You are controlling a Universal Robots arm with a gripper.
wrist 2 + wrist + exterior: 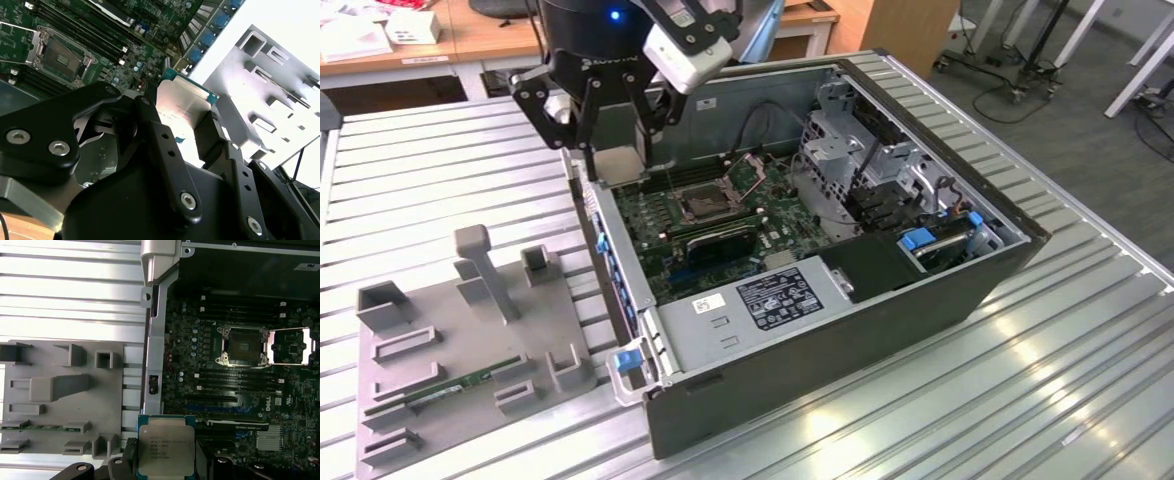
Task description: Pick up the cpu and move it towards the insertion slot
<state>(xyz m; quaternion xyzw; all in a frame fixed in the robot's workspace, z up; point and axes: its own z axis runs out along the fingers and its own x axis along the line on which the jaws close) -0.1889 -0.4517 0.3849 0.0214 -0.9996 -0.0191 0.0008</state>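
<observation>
Ribbed metal surface (440, 170), pale and slatted, carrying an open computer case (854, 290) laid on its side, with a grey parts fixture (467, 340) just beside the case on the exterior view's left. Motherboard (707, 225) exposed inside the case. My pincer (165, 460), closed on the cpu (165, 447), hangs above the case wall (152, 365) that faces the fixture, so that the chip sits over the boundary between the fixture and the board, clear of both. In the exterior view the pincer (616, 150) appears at the far corner of the case, over that same wall. The insertion slot (243, 345) lies inboard of the case wall, across a band of circuit board from the held chip and beyond the long black memory slots (235, 377); it is a dark square socket, and its silver bracket (290, 347) is swung open to the side away from the wall. I judge that the slot is near but not yet beneath the chip. The cpu shows a silver-grey metal lid with fine print, set on a green substrate with a pale rim; it is thin, square, and held flat with the lid toward the first wrist camera. In the second wrist view one black finger (212, 137) presses an edge of the cpu (182, 100), and the other side is grasped likewise.
</observation>
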